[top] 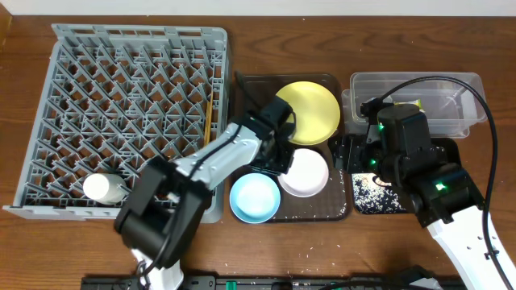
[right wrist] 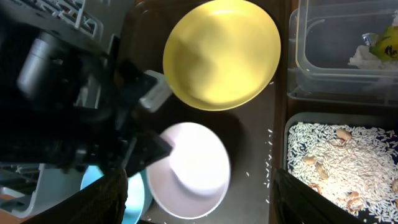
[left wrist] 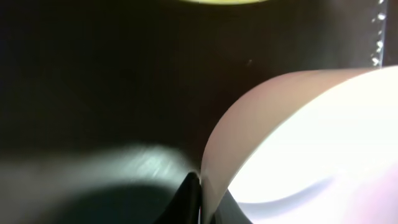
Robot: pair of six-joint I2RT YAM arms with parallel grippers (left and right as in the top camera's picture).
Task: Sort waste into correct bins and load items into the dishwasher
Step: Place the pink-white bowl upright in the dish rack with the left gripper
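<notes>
The left hand (left wrist: 204,198) pinches the near rim of the small white bowl (top: 306,173), one finger on each side of the wall, so it appears clenched on it. The bowl sits on the brown serving tray (top: 339,211), between the light-blue bowl (top: 254,197) and the yellow plate (top: 310,111). All three are yet to be loaded.

Further left, the dish rack (top: 121,97) already holds the white cup (top: 105,188) and the chopsticks (top: 209,113).

The right hand (right wrist: 200,180) hangs released and empty. Beyond it, the wrapper (right wrist: 388,40) and paper (right wrist: 364,56) lie in the clear tub (right wrist: 323,74) and the grains (right wrist: 348,162) in the black tray (right wrist: 292,124). Sorting looks partly finished.
</notes>
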